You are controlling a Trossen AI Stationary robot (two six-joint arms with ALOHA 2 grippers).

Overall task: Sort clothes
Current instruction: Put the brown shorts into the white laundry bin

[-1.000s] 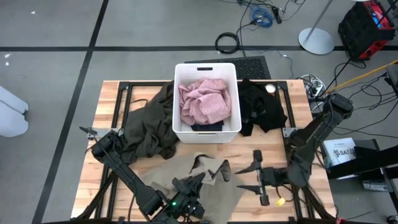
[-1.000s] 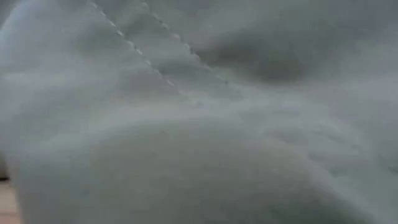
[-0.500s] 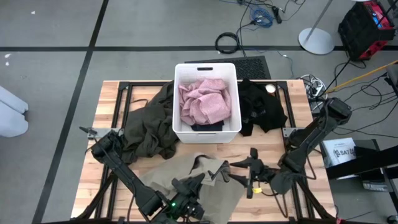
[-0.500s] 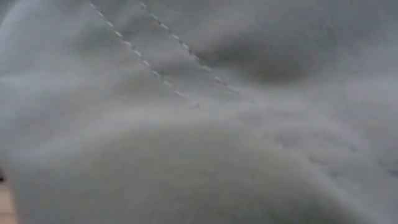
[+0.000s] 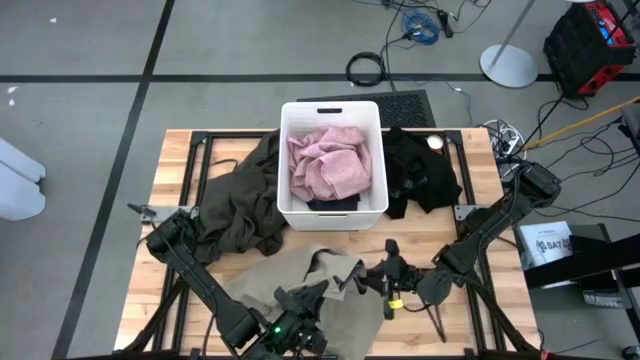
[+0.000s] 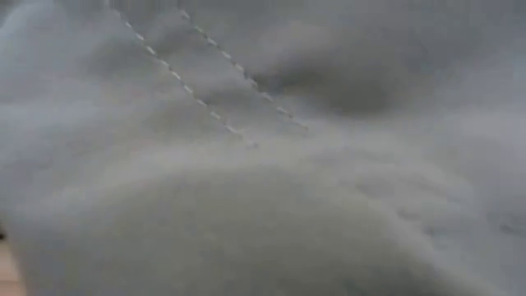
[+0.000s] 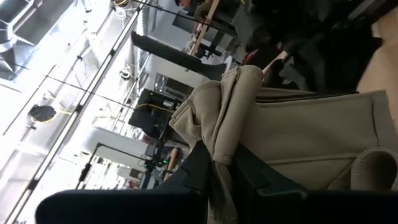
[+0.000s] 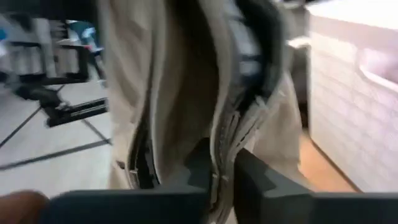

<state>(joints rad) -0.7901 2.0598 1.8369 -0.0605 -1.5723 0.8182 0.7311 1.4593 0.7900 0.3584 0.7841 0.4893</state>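
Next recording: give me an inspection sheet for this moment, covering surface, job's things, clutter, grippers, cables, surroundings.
Surface: wooden table, mostly covered.
Job's things: olive garment left of bin; pink garment over a dark one in bin; black garment right of it; khaki garment at front.
Clutter: small white round object by black garment.
Grippers: left gripper and right gripper both shut on khaki garment.
Cables: coils on floor.
Surroundings: red case, stand base.

Pale tan fabric (image 6: 263,164) pressed against the lens fills the low view, hiding table and arms. A dark garment (image 5: 332,203) under the pale pink cloth (image 5: 328,163) shows only an edge.
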